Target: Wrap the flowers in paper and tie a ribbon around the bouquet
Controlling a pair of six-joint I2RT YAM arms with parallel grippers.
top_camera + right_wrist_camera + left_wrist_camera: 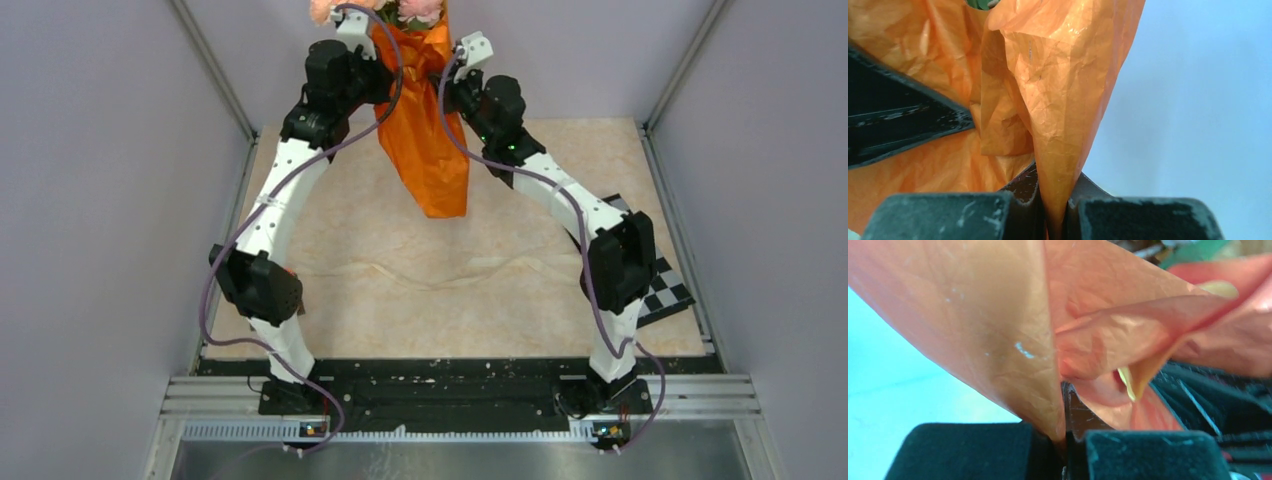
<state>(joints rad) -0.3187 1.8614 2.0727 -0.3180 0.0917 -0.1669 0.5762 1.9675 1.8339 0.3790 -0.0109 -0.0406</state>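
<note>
Both arms are raised at the back of the table and hold the bouquet in the air between them. It is a narrow cone of glossy orange paper with its tip pointing down. The flowers' pink blooms show at its top, cut by the frame edge. My left gripper is shut on a fold of the paper, which runs down between its pads. My right gripper is shut on another fold at the cone's right side. A pale wavy strip that looks like the ribbon lies across the table.
A black-and-white checkered board lies at the table's right edge, partly under the right arm. Metal rails and grey walls close in the table on both sides. The beige tabletop lies well below the cone's tip.
</note>
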